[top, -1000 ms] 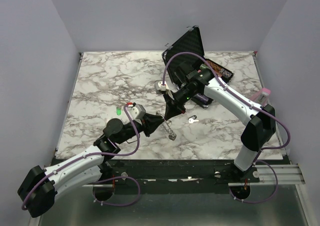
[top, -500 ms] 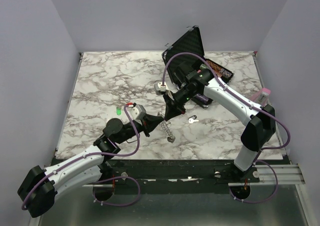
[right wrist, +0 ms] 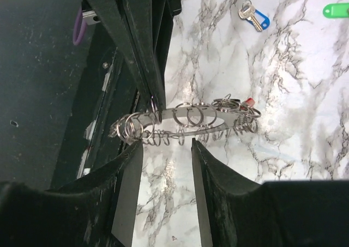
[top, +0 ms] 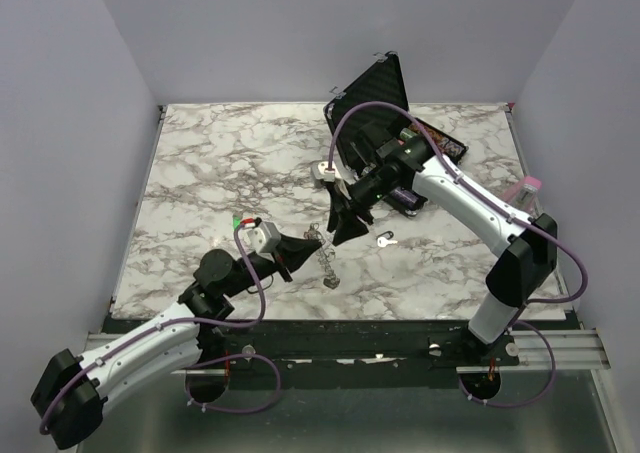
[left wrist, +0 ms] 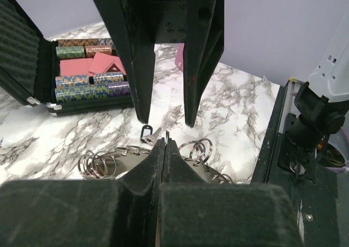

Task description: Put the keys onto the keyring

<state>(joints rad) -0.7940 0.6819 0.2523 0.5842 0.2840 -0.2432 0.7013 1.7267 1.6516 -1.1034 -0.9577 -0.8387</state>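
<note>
The keyring (right wrist: 188,119) is a long silver link strung with many small split rings. My left gripper (top: 307,238) is clamped on it above the near middle of the tabletop (top: 200,173). My right gripper (right wrist: 166,149), fingers apart, sits just beside it.

Top view looks down; both close wrist views share the keyring (right wrist: 185,119).

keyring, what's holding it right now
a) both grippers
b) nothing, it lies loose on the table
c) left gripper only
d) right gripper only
c: the left gripper has its jaws pressed shut on the keyring, while the right gripper has its jaws standing apart near the rings, not clamped on them.
</note>
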